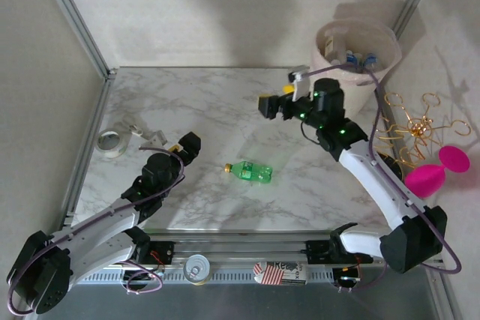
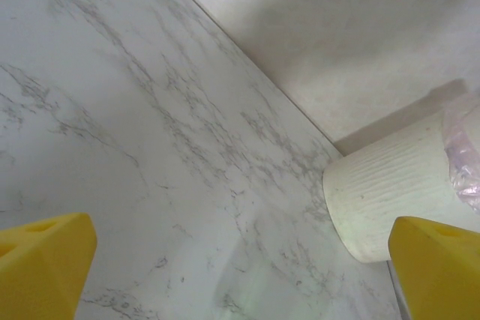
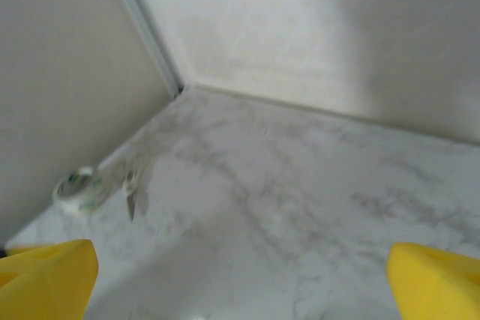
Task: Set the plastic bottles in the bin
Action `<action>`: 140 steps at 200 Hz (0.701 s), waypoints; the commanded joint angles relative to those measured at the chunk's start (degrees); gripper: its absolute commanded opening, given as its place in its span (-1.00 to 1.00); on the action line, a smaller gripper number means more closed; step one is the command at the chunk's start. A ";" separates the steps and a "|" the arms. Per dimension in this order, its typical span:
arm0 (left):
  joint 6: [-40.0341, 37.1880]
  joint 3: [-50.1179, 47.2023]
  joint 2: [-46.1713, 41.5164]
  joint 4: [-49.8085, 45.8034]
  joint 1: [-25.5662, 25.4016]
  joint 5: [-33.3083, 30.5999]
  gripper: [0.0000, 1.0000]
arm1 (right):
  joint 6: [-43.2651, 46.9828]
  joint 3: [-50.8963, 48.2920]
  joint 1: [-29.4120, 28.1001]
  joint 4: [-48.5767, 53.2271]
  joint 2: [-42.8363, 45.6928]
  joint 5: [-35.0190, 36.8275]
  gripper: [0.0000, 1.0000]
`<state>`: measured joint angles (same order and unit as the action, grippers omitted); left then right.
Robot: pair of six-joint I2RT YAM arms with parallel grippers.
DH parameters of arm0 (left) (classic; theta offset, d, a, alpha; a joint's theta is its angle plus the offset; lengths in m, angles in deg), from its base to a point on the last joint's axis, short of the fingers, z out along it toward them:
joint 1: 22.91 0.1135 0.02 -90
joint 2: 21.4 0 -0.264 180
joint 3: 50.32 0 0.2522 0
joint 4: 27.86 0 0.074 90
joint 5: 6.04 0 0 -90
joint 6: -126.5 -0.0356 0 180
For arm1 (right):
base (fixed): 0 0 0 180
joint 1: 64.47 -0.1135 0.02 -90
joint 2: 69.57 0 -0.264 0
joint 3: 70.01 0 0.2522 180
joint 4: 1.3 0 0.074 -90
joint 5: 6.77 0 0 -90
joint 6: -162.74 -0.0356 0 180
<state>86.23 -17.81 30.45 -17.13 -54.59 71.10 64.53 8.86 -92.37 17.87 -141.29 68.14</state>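
A green plastic bottle [image 1: 251,172] with a yellow cap lies on its side mid-table. The cream bin [image 1: 357,49] stands at the back right corner, lined with a pinkish bag, and bottles with blue caps [image 1: 358,58] show inside it. My left gripper [image 1: 186,147] hangs open left of the green bottle, with nothing between its yellow fingers [image 2: 45,267]. In the left wrist view the bin [image 2: 379,192] is ahead on the right. My right gripper [image 1: 276,100] is open and empty, raised just left of the bin and facing left; its fingers [image 3: 439,282] frame bare marble.
A roll of tape [image 1: 111,142] and a small metal clip [image 1: 150,137] lie at the left edge, the tape [image 3: 77,189] also in the right wrist view. A pink goblet [image 1: 439,170] and gold wire stand [image 1: 409,129] sit off the table, right. A can [image 1: 197,267] rests on the near rail.
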 commanded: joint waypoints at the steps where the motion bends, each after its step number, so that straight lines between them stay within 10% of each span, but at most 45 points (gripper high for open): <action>1: -0.16 0.12 -2.33 -3.21 1.56 -0.57 0.99 | 5.92 -2.32 -5.06 4.61 -2.43 3.76 0.98; 140: 4.60 -5.54 -15.86 -11.30 16.81 5.49 0.99 | 18.70 6.42 -23.38 27.81 -27.38 19.52 0.98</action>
<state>88.70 -21.86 15.64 -28.08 -39.44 73.81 80.09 13.84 -113.50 40.95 -166.01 83.79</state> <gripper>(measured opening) 0.996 0.987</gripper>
